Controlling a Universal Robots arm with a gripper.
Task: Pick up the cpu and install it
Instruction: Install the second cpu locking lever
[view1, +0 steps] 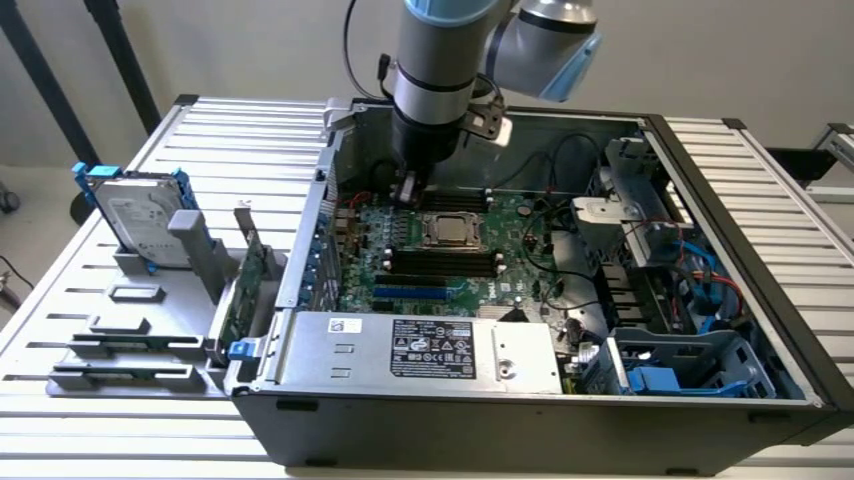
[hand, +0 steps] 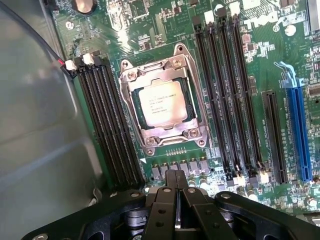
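Already the cpu (hand: 163, 103) sits flat inside its socket frame (hand: 192, 133) on the green motherboard (view1: 514, 285), and we take that socket as our landmark for everything else. We see the chip's silver-grey top with faint printed lines, ringed by the metal frame with a screw at each corner. Rows of black memory slots (hand: 107, 125) run along both long sides of the socket, and beyond the set nearer the exterior camera lies a blue expansion slot (hand: 299, 132). Our gripper (hand: 175, 180) hangs just beside the socket, past its short edge and above a row of small grey components; its two black fingers (hand: 169, 197) are pressed together with nothing between them. In the exterior view the gripper (view1: 408, 186) sits above the board, just toward the exterior view's left of the cpu (view1: 451, 231), under the grey arm (view1: 441, 70) that reaches down into the open computer case (view1: 534, 420). Nearer the camera than the socket we see the silver power supply (view1: 427, 350) with its label. Well away from the socket, outside the case on the slatted table (view1: 227, 125), a hard drive (view1: 134, 215) with blue brackets stands upright in grey holder blocks (view1: 134, 330).
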